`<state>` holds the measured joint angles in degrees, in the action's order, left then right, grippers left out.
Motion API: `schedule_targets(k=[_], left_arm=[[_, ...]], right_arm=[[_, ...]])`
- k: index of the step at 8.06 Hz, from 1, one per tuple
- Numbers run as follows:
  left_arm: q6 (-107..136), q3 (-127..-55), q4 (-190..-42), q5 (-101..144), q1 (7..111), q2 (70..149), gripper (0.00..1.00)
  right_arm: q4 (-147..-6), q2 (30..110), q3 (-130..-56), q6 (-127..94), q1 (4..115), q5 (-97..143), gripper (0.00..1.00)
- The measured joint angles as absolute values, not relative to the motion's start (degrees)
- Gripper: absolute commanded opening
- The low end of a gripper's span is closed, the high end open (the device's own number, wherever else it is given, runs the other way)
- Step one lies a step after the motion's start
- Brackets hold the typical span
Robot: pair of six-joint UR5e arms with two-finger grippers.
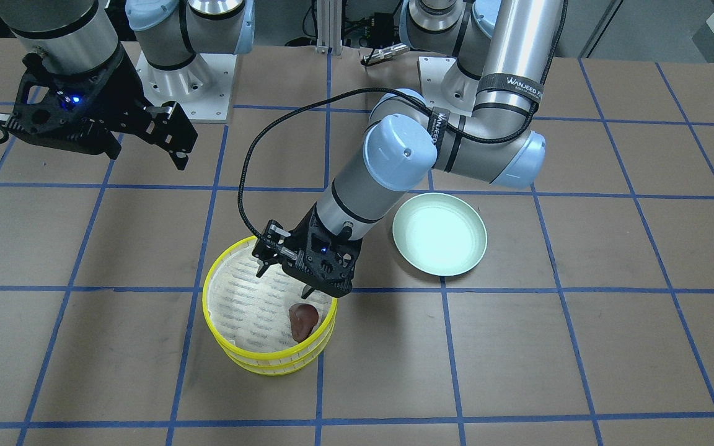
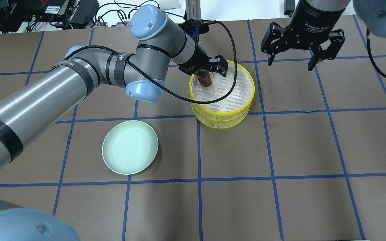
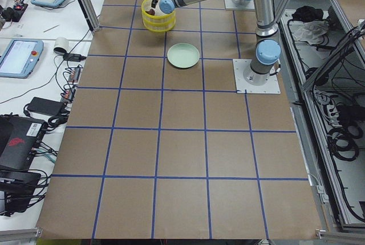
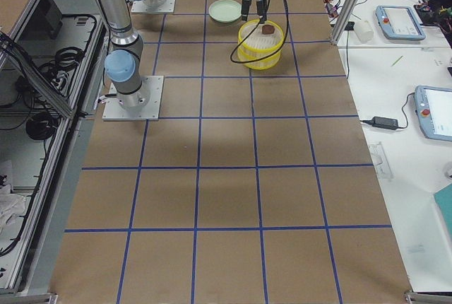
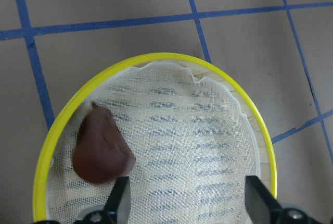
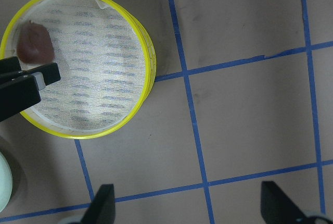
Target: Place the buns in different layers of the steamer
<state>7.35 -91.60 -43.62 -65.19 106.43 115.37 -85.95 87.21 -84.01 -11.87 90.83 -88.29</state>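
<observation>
The steamer (image 1: 270,364) is a stack of yellow-rimmed trays; it also shows in the overhead view (image 2: 223,121). The dark reddish-brown bun (image 1: 303,321) lies on the top layer's slatted floor near the rim (image 5: 156,57), and also shows in the overhead view (image 2: 205,81) and both wrist views (image 5: 101,148) (image 6: 35,44). My left gripper (image 1: 284,282) hovers open just above the top tray, beside the bun and apart from it (image 5: 188,193). My right gripper (image 2: 290,63) is open and empty, high above the table to the steamer's side.
A pale green empty plate (image 1: 439,233) lies on the brown gridded table beside the steamer, on my left arm's side (image 2: 130,147). My left arm's black cable loops over the steamer's rim (image 2: 233,50).
</observation>
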Motion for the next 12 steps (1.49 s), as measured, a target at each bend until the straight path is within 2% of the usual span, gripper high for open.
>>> schedule_targets(k=[3,5,9,12], left_arm=[[7.0,-90.8,-44.7,-67.1,106.4,114.1,1.0],[5.0,-90.5,-53.8,-76.0,106.2,111.5,1.0],[-0.6,-90.1,-76.1,-91.8,101.6,101.1,1.0],[-1.4,-90.3,-85.4,-92.0,93.9,94.1,1.0]], right_arm=[[-86.0,87.2,-84.1,-12.1,90.9,-88.6,1.0],[-86.2,86.9,-84.1,-12.1,90.8,-88.5,1.0],[-86.4,86.5,-84.1,-12.4,90.7,-88.4,1.0],[-86.4,86.5,-84.1,-12.3,90.7,-88.4,1.0]])
